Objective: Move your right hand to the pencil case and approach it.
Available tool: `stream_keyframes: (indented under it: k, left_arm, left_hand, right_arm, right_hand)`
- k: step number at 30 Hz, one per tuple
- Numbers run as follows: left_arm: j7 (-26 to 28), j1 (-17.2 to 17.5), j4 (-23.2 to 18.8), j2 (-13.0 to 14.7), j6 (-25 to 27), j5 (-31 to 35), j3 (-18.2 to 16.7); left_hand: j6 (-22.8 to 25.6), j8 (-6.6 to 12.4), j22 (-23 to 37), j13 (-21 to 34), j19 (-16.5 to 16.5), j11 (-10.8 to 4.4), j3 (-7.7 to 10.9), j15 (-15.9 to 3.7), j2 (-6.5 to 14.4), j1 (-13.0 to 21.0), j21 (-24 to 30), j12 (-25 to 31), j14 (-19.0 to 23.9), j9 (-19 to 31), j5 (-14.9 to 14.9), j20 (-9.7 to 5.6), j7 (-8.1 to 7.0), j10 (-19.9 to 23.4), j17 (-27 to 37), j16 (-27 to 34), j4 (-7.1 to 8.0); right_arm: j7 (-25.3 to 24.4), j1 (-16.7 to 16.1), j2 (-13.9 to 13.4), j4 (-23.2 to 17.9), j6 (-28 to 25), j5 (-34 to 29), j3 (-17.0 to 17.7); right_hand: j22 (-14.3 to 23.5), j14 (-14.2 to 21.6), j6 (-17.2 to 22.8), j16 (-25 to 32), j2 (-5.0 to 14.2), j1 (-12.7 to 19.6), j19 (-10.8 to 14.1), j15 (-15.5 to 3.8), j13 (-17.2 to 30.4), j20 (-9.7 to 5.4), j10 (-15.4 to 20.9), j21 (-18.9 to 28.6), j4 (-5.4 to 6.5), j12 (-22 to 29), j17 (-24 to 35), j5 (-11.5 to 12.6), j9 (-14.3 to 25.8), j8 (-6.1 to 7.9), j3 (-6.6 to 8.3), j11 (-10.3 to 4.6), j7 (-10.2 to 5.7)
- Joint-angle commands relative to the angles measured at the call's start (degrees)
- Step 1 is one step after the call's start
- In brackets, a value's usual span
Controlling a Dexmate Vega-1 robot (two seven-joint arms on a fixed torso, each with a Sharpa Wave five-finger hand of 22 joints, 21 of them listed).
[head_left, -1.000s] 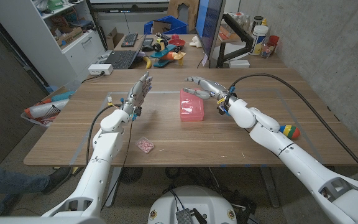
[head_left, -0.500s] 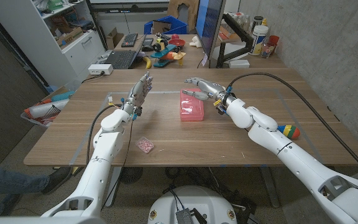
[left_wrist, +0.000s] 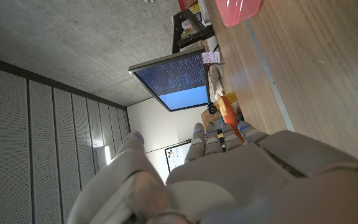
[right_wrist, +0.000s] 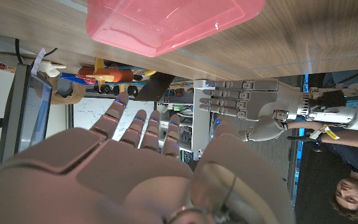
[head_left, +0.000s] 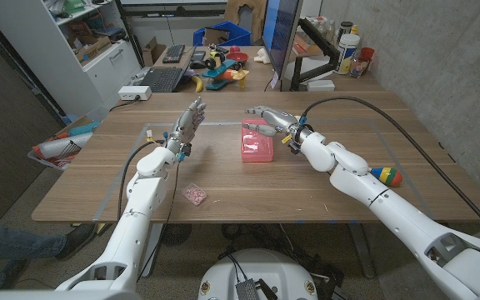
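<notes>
Looking down from the head view, the right hand is hovering at the far right corner of the pink pencil case, its fingers spread and holding nothing, reaching over the case's far edge. The case is lying near the middle of the tabletop, its long axis running away from the robot, just toward the robot's left of the palm. The left hand is standing upright, fingers apart and empty, well apart from the case, so the right is plainly nearer. A small pink item is sitting near the front edge; what it is cannot be made out.

Turning to the left wrist view, the case is being cut off at the frame edge.

Checking the right wrist view, the case is lying just beyond the fingers; whether they are touching it is hard to tell.
</notes>
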Motion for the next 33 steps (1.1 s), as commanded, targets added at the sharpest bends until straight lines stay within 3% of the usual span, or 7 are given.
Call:
stream_keyframes:
  k: [1,33]
  left_arm:
    - [-0.49,-0.19,0.85,-0.15,-0.94,-0.25,-0.18]
    - [-0.33,0.35,-0.2,0.23,0.1,-0.36,-0.72]
  left_hand:
    - [0.59,0.27,0.28,-0.03,-0.13,0.35,0.09,-0.14,0.6,0.09,-0.11,0.27,-0.18,0.3,-0.08,-0.29,0.2,-0.09,0.23,0.22,-0.17]
    - [0.64,0.23,0.28,-0.04,-0.27,0.05,0.04,-0.23,0.75,0.03,-0.3,0.23,-0.32,0.3,-0.09,0.54,-0.01,-0.11,0.22,0.17,-0.38]
  right_arm:
    - [1.38,1.4,0.08,0.34,-1.51,-1.88,-2.07]
    - [1.38,3.1,0.6,1.43,-4.91,-8.66,-6.16]
  right_hand:
    - [0.33,-0.38,0.04,-0.03,-0.34,0.0,0.18,-0.11,0.17,0.18,-0.14,-0.09,-0.31,-0.15,0.11,0.3,-0.01,-0.29,0.12,-0.06,0.0]
    - [0.34,-0.18,-0.09,0.21,-0.09,-0.28,0.47,-0.22,0.2,0.28,-0.1,-0.7,-0.35,-0.07,-0.16,0.3,0.0,-0.27,0.15,-0.1,-0.01]
